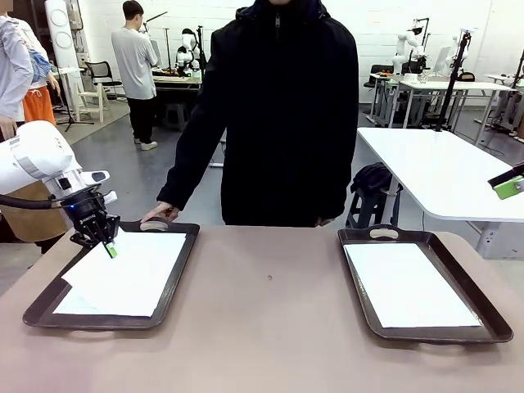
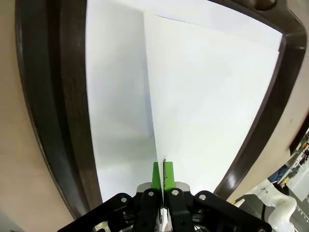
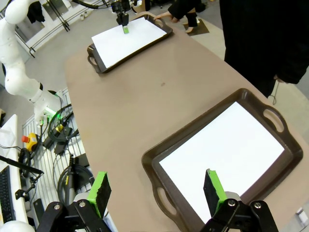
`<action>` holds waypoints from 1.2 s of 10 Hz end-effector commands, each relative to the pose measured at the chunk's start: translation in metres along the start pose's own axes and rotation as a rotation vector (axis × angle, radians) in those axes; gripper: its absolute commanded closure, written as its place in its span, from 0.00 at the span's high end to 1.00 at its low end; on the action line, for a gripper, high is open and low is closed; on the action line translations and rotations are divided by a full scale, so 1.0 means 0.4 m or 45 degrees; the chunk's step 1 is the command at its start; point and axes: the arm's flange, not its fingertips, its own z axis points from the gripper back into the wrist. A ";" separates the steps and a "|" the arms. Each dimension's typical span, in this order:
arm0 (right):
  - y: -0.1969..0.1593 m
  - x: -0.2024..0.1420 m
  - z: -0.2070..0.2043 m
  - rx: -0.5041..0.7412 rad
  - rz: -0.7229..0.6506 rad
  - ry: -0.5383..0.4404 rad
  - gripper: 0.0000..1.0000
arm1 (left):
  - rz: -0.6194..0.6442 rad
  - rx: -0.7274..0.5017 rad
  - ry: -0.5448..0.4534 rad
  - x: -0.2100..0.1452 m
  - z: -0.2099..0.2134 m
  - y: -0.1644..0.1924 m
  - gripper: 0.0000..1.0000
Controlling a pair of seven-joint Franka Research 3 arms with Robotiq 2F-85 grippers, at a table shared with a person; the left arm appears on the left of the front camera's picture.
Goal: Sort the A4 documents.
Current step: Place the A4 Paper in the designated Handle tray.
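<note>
Left wrist view: the left pincer point(image 2: 163, 174) pinches the top sheet's point(image 2: 212, 106) edge; right wrist view: the right pincer point(image 3: 157, 191) hangs spread.

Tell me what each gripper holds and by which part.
The left gripper is shut on the edge of the top white paper sheet in the dark brown tray. The right gripper is open, holding nothing.

Closed pincer point(image 2: 163, 175) over tray's point(image 2: 58, 121) sheets point(image 2: 207, 101)
</note>
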 end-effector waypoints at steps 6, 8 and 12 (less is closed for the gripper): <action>0.000 -0.001 -0.002 -0.001 0.000 0.000 1.00 | -0.007 0.064 -0.057 -0.006 0.012 -0.011 0.41; 0.000 -0.001 -0.002 -0.001 0.000 0.000 1.00 | -0.003 0.109 -0.061 -0.011 0.018 -0.009 0.61; 0.000 -0.001 -0.002 -0.001 0.000 0.000 1.00 | -0.009 0.153 -0.093 -0.020 0.039 -0.010 1.00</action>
